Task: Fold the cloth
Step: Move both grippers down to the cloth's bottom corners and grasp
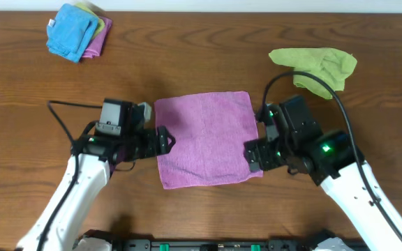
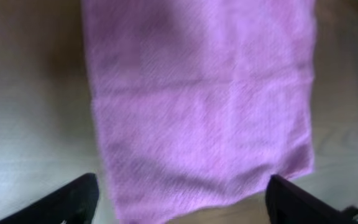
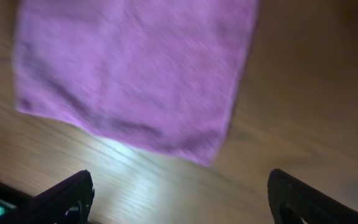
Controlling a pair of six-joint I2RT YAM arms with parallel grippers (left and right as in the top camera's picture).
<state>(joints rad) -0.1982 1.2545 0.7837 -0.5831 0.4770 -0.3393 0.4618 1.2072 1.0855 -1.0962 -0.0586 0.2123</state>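
From overhead, the cloth (image 1: 204, 139) lies spread flat in the middle of the wooden desk (image 1: 19, 104), its edges slightly askew to the desk's grain. The left pincer (image 1: 165, 139) sits at the cloth's left edge and the right pincer (image 1: 253, 155) at its lower right edge. A crumpled lime-green cloth (image 1: 316, 67) lies well apart at the far right, and a bright blue cloth (image 1: 72, 31) rests on other folded cloths in the far left corner. In the left wrist view, the cloth (image 2: 204, 106) fills most of the frame, somewhat blurred; the left pincer (image 2: 182, 183) has its 2 dark fingers (image 2: 67, 202) spread wide, with the cloth's near edge reaching down between them. In the right wrist view, the cloth (image 3: 135, 68) lies ahead with 1 corner pointing toward the camera. The right pincer (image 3: 179, 180) is also spread wide, above bare wood just short of that corner.
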